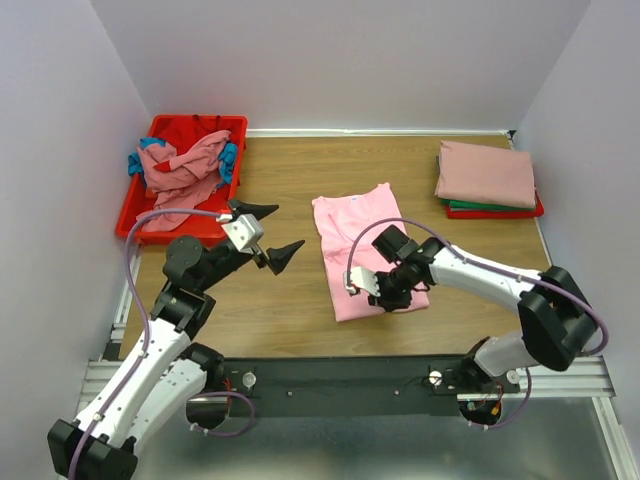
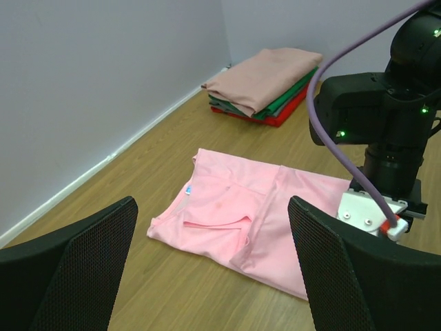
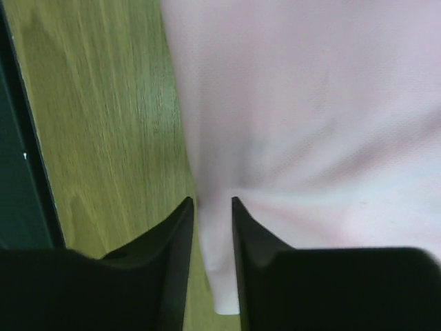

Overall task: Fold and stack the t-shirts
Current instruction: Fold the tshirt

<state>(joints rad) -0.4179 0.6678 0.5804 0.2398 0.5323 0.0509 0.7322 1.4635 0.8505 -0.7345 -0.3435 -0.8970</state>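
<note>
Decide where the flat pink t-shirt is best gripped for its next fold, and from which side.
Pinch the near hem of the pink t-shirt, coming down from the robot's side. It lies flat in a long strip, sleeves folded in, collar at the far end, so that hem likely lifts free.

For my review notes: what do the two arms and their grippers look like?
The left arm and right arm have white links, black joints and a looped lavender cable each. The left gripper and right gripper have black wedge-shaped fingers, mesh-textured on the left. Small green lights dot the right arm's black housing.
</note>
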